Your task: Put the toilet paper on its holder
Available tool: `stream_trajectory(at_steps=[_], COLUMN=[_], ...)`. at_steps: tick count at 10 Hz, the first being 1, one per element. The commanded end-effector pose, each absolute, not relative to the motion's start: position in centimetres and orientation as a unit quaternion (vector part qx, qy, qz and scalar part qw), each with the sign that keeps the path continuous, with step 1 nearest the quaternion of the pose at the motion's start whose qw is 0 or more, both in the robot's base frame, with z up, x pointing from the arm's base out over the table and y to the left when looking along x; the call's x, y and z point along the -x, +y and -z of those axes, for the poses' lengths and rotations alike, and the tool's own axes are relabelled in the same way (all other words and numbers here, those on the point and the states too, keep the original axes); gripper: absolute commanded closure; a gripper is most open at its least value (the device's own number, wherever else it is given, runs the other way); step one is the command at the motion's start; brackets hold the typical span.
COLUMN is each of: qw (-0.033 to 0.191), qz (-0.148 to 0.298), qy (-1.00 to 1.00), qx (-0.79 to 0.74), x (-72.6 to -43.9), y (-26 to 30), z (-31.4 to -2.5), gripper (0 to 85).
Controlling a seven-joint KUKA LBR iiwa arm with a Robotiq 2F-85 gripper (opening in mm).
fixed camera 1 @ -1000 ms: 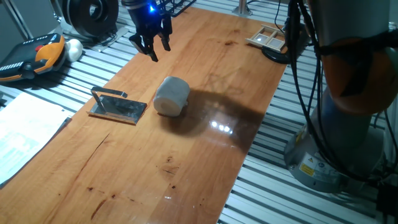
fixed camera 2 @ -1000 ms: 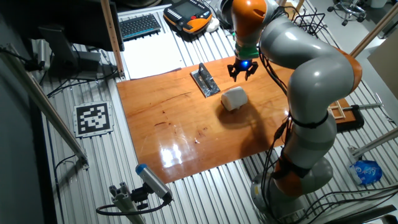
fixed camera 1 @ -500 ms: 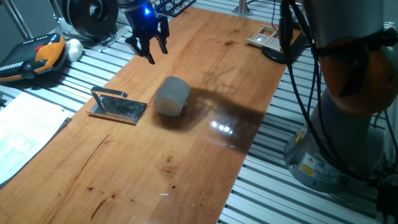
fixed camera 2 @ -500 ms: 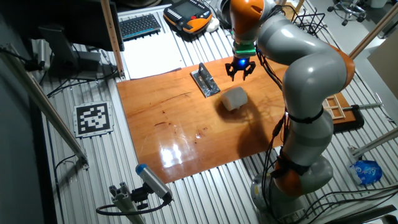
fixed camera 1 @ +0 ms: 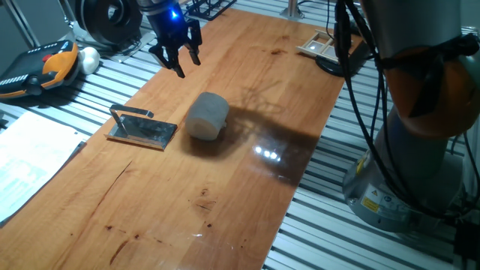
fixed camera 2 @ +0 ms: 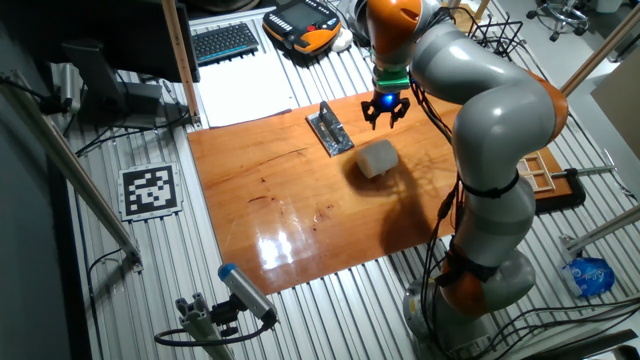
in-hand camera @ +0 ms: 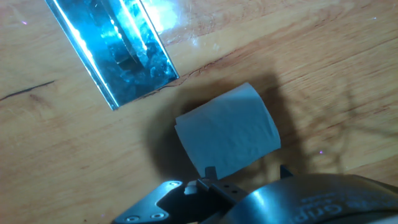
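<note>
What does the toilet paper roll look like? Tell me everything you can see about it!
The toilet paper is a short, fat roll of soft-looking white paper, greyish in this dim light. It lies on its side on the wooden table, with nothing holding it. The shiny metal holder sits beside it, a small gap between them. The gripper hangs above the table further back, not touching the roll.
</note>
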State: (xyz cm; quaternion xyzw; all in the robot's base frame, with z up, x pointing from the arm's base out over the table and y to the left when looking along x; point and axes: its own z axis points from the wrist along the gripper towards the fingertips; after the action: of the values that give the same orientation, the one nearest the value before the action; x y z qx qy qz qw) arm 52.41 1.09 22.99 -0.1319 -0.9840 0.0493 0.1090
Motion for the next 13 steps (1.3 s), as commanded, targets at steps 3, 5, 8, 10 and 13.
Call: stream_trajectory(at_steps=[3, 5, 8, 10, 13], qw=[0.105, 0.104, 0.103, 0.104, 0.104], qz=[-0.055, -0.056, -0.059, -0.059, -0.059], qy=[-0.985, -0.985, -0.984, -0.984, -0.984], qx=[0.129, 0.129, 0.129, 0.129, 0.129], x=[-52.39, -52.38, -52.32, -52.34, -52.36], y=[1.15, 1.35, 1.34, 1.26, 1.22], z=[-23.02, -23.07, -23.13, -23.15, -23.18], gripper=[34.0, 34.0, 34.0, 34.0, 34.0])
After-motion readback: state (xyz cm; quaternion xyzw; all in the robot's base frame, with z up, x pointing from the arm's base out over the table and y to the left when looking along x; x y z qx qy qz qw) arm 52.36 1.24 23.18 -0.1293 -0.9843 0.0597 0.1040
